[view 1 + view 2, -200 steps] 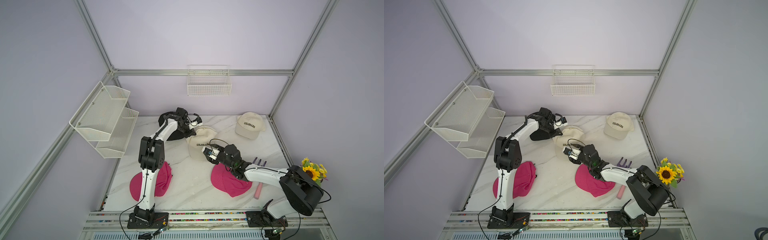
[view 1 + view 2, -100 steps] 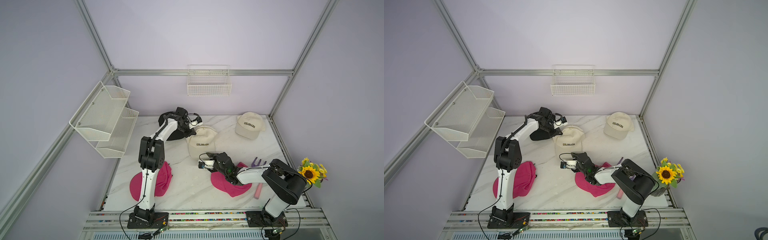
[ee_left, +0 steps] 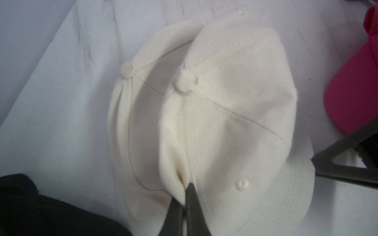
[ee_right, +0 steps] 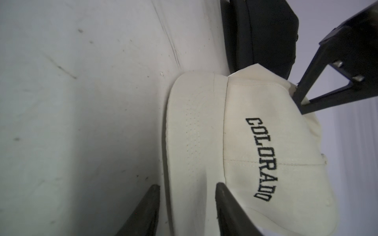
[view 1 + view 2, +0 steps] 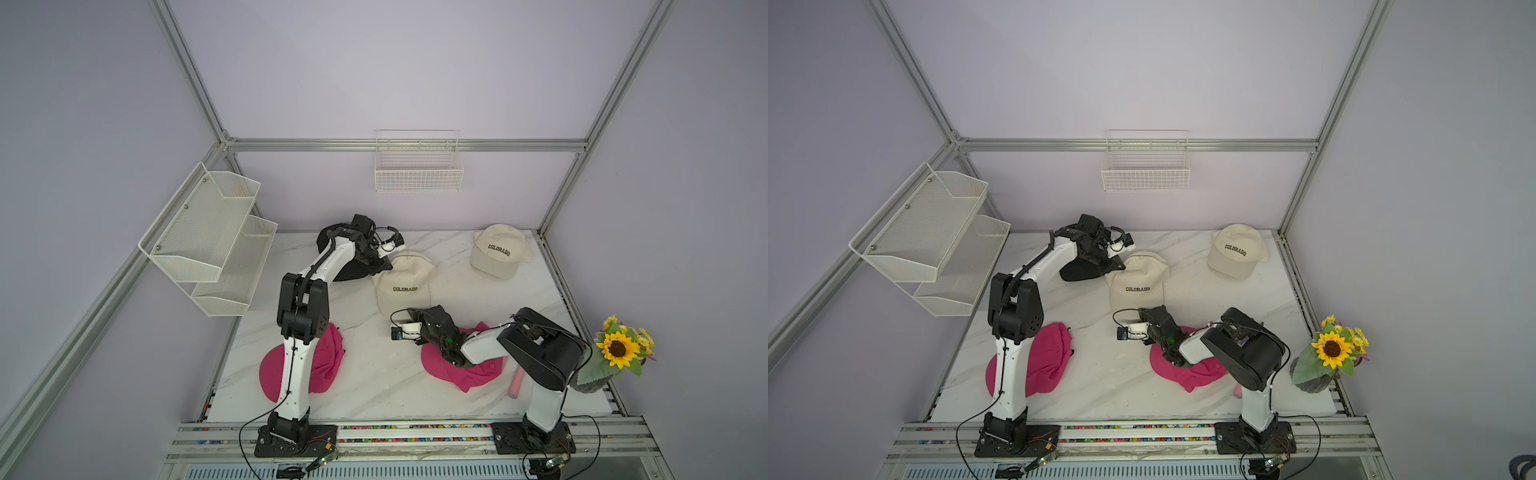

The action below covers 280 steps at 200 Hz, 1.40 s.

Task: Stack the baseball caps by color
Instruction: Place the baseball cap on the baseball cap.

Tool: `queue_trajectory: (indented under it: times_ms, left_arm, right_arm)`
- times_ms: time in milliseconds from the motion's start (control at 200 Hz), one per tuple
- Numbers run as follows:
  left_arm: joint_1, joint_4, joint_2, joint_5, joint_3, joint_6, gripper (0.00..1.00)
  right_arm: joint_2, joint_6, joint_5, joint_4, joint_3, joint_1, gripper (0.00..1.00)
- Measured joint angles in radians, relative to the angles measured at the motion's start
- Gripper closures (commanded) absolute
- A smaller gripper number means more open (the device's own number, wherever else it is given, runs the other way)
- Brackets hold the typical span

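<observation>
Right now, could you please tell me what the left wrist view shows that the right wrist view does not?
Only the left wrist view: a second cream cap tucked partly under the top cream cap, both caps' top buttons, and a pink cap.
Only the right wrist view: the COLORADO lettering, and the right gripper open with its jaws either side of the brim edge.
Both: the top cream cap, the black cap, the marble table, and part of the left gripper, shut on the cap's back.
</observation>
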Motion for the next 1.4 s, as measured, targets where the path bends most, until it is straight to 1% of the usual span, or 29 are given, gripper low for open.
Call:
queue_trajectory:
  times_ms: [70, 150, 195, 390, 526, 656, 761, 961, 1101, 1287, 1302, 1337, 1352, 1372, 1377, 1402]
  left_arm:
    - [0.000, 0.000, 0.000, 0.006, 0.000, 0.000, 1.00]
    - [0.001, 0.002, 0.000, 0.014, 0.000, 0.000, 1.00]
    - [0.002, 0.003, 0.000, 0.018, 0.000, 0.000, 1.00]
    - [0.005, 0.005, -0.006, 0.034, 0.000, 0.001, 1.00]
    - [-0.006, 0.018, -0.048, 0.037, 0.000, 0.001, 1.00]
    - [-0.020, 0.053, -0.100, 0.038, 0.000, 0.001, 1.00]
    - [-0.027, 0.074, -0.109, 0.031, 0.002, 0.001, 1.00]
    - [-0.020, 0.088, -0.069, 0.004, 0.010, 0.000, 1.00]
    - [-0.006, 0.090, -0.010, -0.024, 0.035, -0.008, 1.00]
    - [0.003, 0.091, 0.070, -0.055, 0.063, -0.027, 1.00]
    - [0.003, 0.092, 0.078, -0.057, 0.065, -0.029, 0.99]
    - [0.002, 0.094, 0.092, -0.061, 0.068, -0.033, 0.89]
    - [0.002, 0.095, 0.095, -0.062, 0.068, -0.033, 0.82]
    - [0.002, 0.096, 0.100, -0.064, 0.068, -0.032, 0.71]
    - [0.002, 0.096, 0.101, -0.066, 0.068, -0.033, 0.69]
    - [0.002, 0.096, 0.105, -0.069, 0.068, -0.037, 0.54]
  right_arm:
    - [0.013, 0.000, 0.025, 0.038, 0.001, 0.000, 0.75]
    - [0.017, 0.013, 0.042, 0.060, 0.000, 0.000, 0.92]
    - [0.016, 0.010, 0.048, 0.075, 0.000, 0.000, 1.00]
    - [-0.055, 0.007, 0.061, 0.104, -0.018, 0.001, 1.00]
    - [-0.107, 0.006, 0.061, 0.090, -0.023, 0.001, 1.00]
    - [-0.111, -0.010, 0.066, 0.090, -0.022, 0.001, 1.00]
    - [-0.098, -0.032, 0.073, 0.090, -0.008, 0.000, 1.00]
    - [-0.050, -0.066, 0.069, 0.045, 0.048, 0.000, 1.00]
    - [-0.003, -0.079, 0.048, -0.002, 0.100, 0.000, 1.00]
    - [0.076, -0.103, 0.006, -0.027, 0.121, -0.017, 1.00]
    - [0.080, -0.105, 0.002, -0.031, 0.122, -0.018, 1.00]
    - [0.087, -0.109, -0.009, -0.040, 0.125, -0.022, 1.00]
    - [0.089, -0.110, -0.013, -0.042, 0.126, -0.024, 1.00]
    - [0.089, -0.113, -0.019, -0.046, 0.126, -0.025, 1.00]
    - [0.089, -0.114, -0.020, -0.046, 0.127, -0.025, 1.00]
    - [0.089, -0.116, -0.027, -0.046, 0.127, -0.028, 1.00]
